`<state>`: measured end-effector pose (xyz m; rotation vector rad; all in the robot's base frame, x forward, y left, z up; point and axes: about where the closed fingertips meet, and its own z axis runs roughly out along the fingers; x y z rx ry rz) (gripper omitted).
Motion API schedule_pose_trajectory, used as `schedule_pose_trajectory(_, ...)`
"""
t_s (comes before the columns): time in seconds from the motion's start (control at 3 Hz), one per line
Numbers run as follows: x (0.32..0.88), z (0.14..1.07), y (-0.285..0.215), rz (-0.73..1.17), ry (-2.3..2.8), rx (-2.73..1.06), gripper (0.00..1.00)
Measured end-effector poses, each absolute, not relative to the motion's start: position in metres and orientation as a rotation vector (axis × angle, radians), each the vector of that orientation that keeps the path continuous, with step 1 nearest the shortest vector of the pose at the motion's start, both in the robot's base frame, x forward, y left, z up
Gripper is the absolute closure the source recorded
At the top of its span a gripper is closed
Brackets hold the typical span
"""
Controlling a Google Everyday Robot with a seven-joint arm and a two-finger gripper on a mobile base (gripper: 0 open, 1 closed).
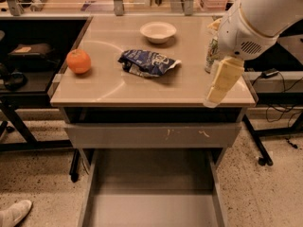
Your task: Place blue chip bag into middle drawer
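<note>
The crumpled dark-blue foil chip bag, lying well left of the cream end effector (fully open), was best approached from above.

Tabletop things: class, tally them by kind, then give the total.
orange: 1
blue chip bag: 1
white bowl: 1
soda can: 1, partly behind the arm
Total: 4
The gripper hangs at the table's right front corner, not counted.

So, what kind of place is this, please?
Probably a robotics lab or workshop: black benches, loose cables, a speckled floor, and the robot's gripper hanging at the table's front edge, near the soda can.
</note>
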<state>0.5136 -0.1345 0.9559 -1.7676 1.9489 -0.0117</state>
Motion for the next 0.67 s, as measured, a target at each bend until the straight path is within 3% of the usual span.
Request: schedule_pose_trajectory(0.67, 0.521, 0.948, -0.124, 0.032, 1.898, -1.731, 0.00)
